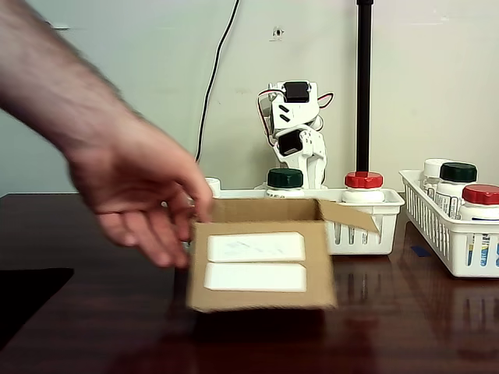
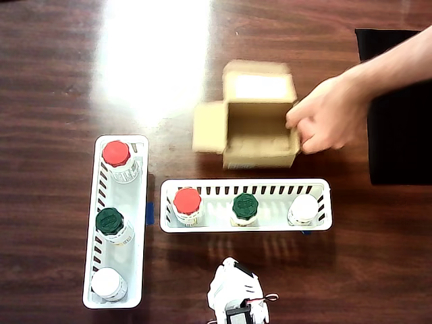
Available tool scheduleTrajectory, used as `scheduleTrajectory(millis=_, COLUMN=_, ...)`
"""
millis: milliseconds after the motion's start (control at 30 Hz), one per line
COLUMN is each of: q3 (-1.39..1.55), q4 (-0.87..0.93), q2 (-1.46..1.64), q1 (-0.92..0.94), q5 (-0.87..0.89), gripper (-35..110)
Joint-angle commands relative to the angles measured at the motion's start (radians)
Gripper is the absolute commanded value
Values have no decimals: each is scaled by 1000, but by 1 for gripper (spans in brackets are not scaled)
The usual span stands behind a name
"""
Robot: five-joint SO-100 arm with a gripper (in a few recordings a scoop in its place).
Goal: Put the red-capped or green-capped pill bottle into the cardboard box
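On your dark wood table (image 2: 61, 81) sits the corrugated box (image 2: 260, 125), flaps open, a person's hand (image 2: 327, 115) gripping its rim. From the front you see 2 white labels (image 1: 256, 262); from above, 2 slotted white baskets (image 2: 320, 206) holding red-, green- and white-capped bottles (image 2: 187, 201). Arm (image 1: 295, 128) folded behind; I cannot tell its gripper's state

Even, bright room light falls from above, throwing a broad white glare patch on the dark counter (image 2: 155, 61) in the overhead view. The person's hand (image 1: 132, 195) and the cardboard box (image 1: 261, 265) are motion-blurred in both views.
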Motion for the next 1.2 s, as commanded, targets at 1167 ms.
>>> scheduleTrajectory(millis=1167, q3=-399, q4=-149, q2=89, q1=126, q5=729, gripper=2)
